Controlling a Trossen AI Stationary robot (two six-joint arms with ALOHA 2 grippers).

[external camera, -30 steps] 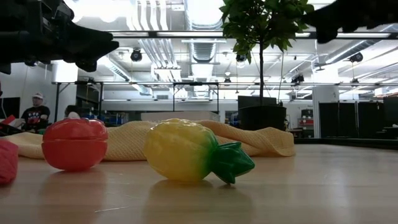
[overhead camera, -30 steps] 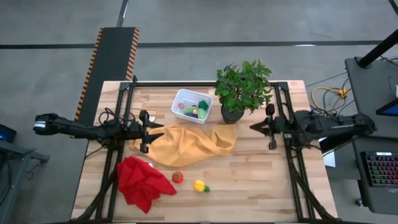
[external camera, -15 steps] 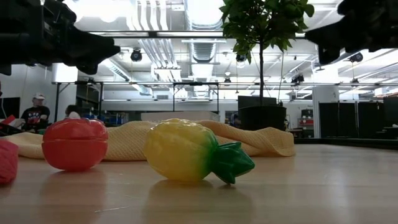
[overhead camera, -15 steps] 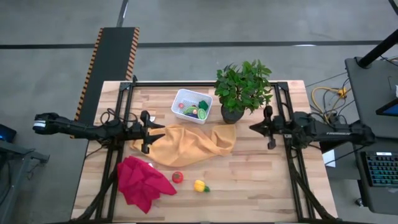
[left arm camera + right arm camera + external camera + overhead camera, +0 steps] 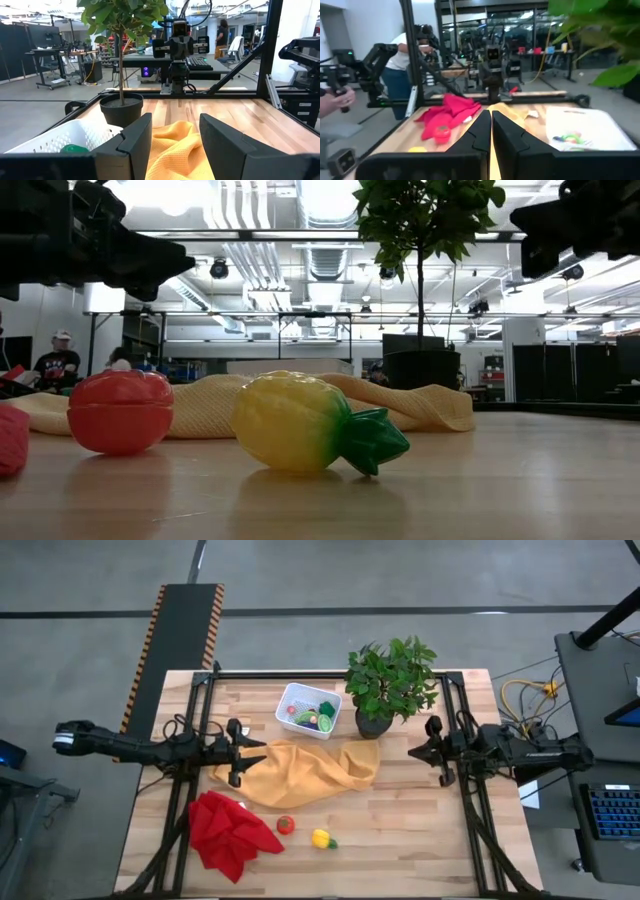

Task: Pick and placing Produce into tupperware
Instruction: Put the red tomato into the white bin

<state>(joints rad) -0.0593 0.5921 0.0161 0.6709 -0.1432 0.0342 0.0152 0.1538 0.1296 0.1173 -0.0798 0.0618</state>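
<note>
While a few pieces already sit in the white tupperware (image 5: 308, 710) around 12 o'clock, you've got a red tomato (image 5: 286, 825) and a yellow pineapple (image 5: 321, 838) left on the wood near 6. Your left gripper (image 5: 243, 752) at 9 has its fingers spread and empty. Your right gripper (image 5: 420, 752) at 3 is pinched closed on nothing, so neither's holding produce.

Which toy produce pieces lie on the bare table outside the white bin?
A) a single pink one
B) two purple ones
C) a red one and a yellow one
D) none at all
C: the high view shows a red piece and a yellow piece on the wood near the red cloth, far from the white bin.
</note>
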